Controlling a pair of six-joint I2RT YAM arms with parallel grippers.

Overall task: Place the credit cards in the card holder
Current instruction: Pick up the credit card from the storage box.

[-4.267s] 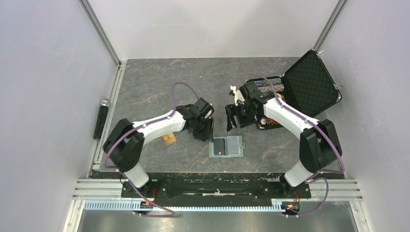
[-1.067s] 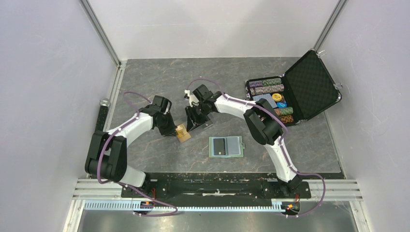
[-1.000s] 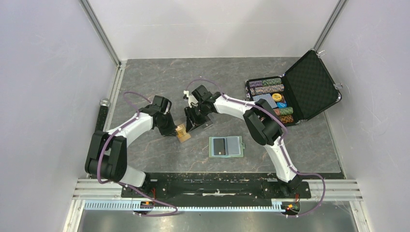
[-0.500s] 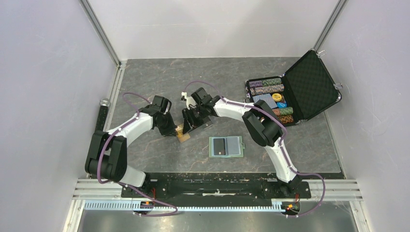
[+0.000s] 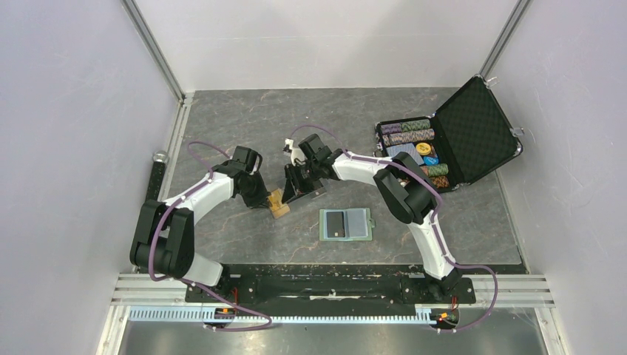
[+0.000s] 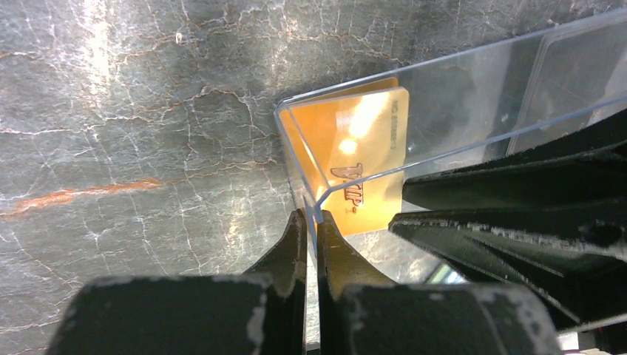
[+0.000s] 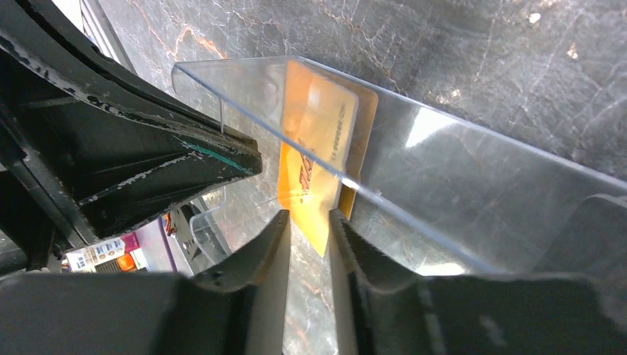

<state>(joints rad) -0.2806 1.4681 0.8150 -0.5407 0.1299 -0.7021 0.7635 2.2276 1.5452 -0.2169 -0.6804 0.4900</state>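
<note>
Top external view has my left gripper (image 5: 260, 197) and right gripper (image 5: 293, 192) meeting over the orange cards (image 5: 279, 205), left of the open holder (image 5: 358, 222), which lies well apart with a dark card (image 5: 336, 224) in one pocket. Left wrist view: my left fingers (image 6: 294, 244) are pinched flat on the corner wall of a clear box (image 6: 458, 96), the cards standing just inside it. I should grip firm and low here so the box neither lifts nor skids. Right wrist view: my right fingers (image 7: 275, 244) sit narrow, still a little open around the edge of one of the cards beside the box wall; whether the wall is between them too I cannot tell. I judge a slow, straight pull along the card's plane is best, so only one comes free.
</note>
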